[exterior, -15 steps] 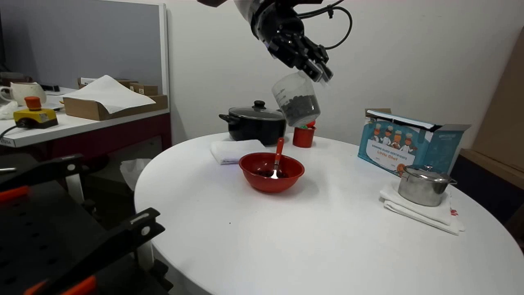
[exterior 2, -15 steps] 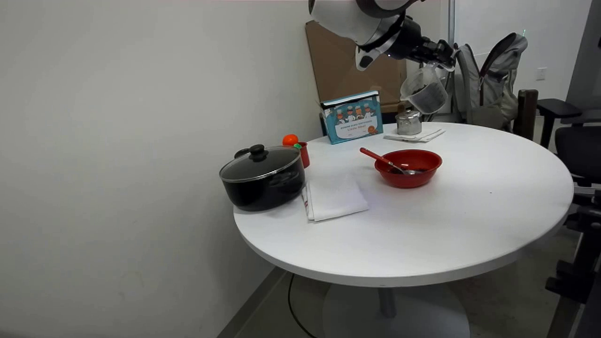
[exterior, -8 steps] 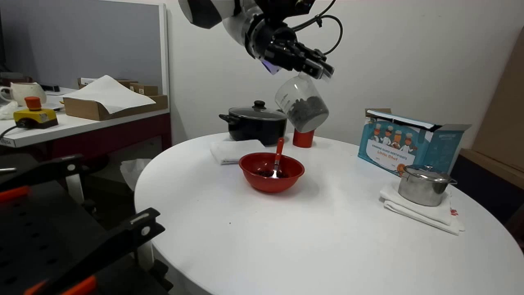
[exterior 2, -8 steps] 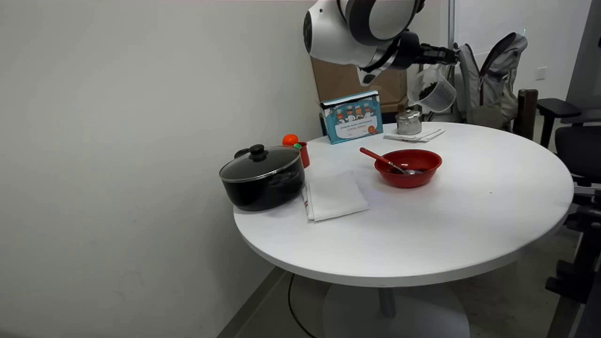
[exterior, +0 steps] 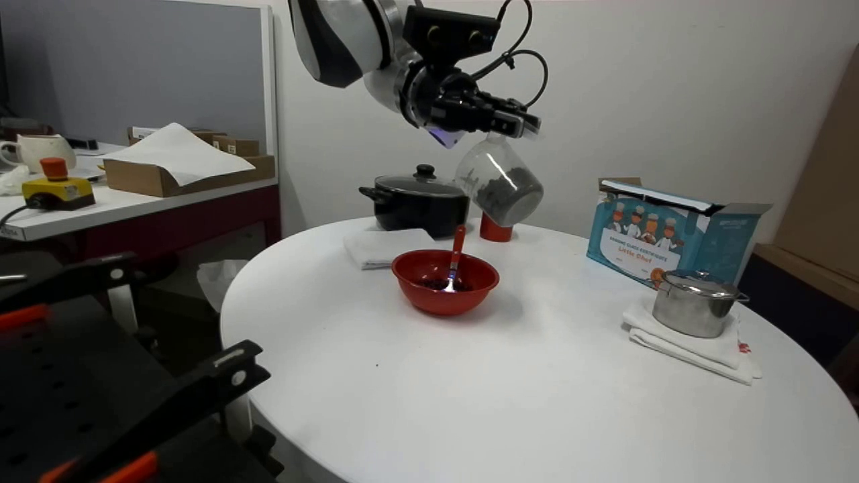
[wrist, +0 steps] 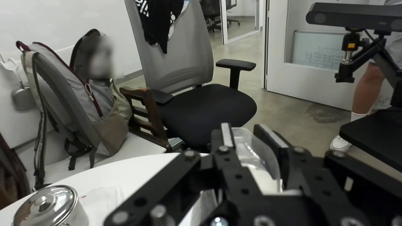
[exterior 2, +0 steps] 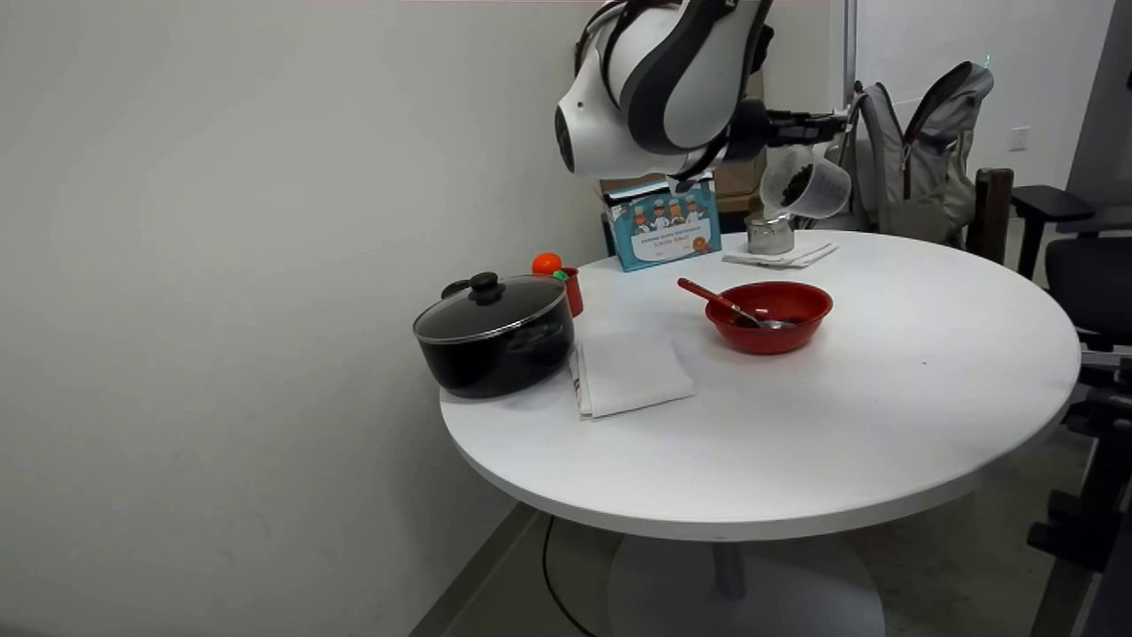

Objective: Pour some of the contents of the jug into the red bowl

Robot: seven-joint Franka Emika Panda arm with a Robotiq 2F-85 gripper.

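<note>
Jug (exterior: 500, 181) handle (wrist: 251, 150) partly hidden by the tool (wrist: 249, 135) pinching it, red bowl's (exterior: 443, 304) dark contents (exterior: 435, 284) indistinct.

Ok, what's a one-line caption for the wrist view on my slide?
Gripper holding the clear jug, lidded metal pot at lower left, backpack and office chair beyond the table.

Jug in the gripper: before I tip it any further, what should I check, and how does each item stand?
1. Grip: ok; the gripper holds the jug above the table.
2. Something left to pour: ok; dark contents show through the jug's wall.
3. Red bowl steady: ok; upright on the table.
4. Room inside: ok; dark bits lie well below the rim.
5. Bowl free of utensils: not ok; a red-handled utensil leans in it.
6. Jug mouth over bowl: cannot tell; no view looks straight down.
</note>
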